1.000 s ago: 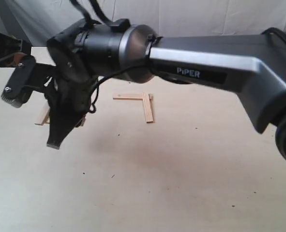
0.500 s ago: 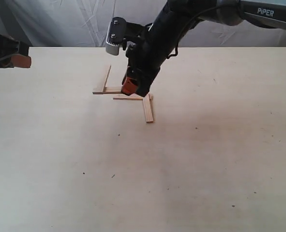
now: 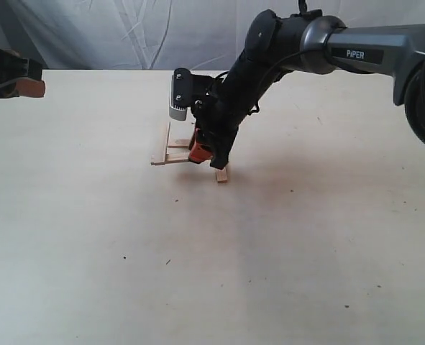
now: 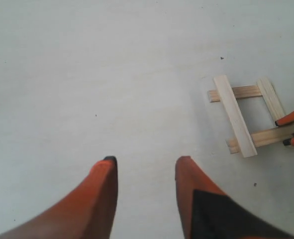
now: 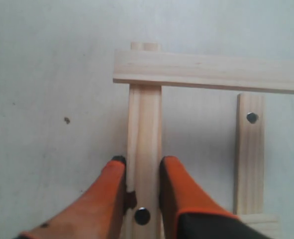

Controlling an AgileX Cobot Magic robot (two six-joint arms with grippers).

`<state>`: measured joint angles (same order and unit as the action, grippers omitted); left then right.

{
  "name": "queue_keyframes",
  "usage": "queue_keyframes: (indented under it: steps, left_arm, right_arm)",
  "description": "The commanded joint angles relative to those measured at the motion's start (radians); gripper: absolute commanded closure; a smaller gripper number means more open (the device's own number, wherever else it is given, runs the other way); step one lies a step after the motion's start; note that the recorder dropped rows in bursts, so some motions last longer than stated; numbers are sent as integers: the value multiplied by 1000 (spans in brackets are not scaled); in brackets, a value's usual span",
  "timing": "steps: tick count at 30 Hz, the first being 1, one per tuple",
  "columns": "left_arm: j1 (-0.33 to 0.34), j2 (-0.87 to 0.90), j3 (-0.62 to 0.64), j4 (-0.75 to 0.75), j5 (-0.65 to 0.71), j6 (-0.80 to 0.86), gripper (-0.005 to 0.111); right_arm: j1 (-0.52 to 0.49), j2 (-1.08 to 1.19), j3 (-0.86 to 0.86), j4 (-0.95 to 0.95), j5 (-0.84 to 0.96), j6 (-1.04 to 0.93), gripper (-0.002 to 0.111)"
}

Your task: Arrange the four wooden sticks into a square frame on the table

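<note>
Since 0.5 s ago the right gripper [image 3: 203,152] has drawn its stick, and the strip lying across that stick's end, close to the other two. The four wooden sticks [image 4: 235,115] now line up as a small square frame [image 3: 169,160], two on the table [image 3: 270,251] and two still held just above it, just left of centre in the exterior view, in the far half. Right gripper: orange fingers [image 5: 112,189] clamped either side of the held stick [image 5: 145,124], whose end passes under the cross stick [image 5: 206,72], with the holed stick [image 5: 249,149] parallel and near; left gripper [image 4: 144,164] hovers apart from the frame, fingers spread, nothing between them.
</note>
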<state>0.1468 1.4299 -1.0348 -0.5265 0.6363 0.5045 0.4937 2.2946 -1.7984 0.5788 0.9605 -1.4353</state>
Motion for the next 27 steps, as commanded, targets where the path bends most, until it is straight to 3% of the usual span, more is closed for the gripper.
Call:
queue_keyframes:
  steps: [1, 21, 23, 27]
  left_arm:
    - [1, 4, 6, -17, -12, 1, 68]
    - [1, 16, 7, -19, -36, 1, 68]
    - [1, 16, 7, -19, -36, 1, 68]
    - [1, 16, 7, -19, -36, 1, 68]
  right_arm:
    - [-4, 7, -1, -21, -5, 1, 109]
    - [-4, 52, -1, -58, -34, 136, 108]
    - [-4, 52, -1, -58, -35, 136, 102]
    - [-4, 52, -1, -58, -35, 136, 78]
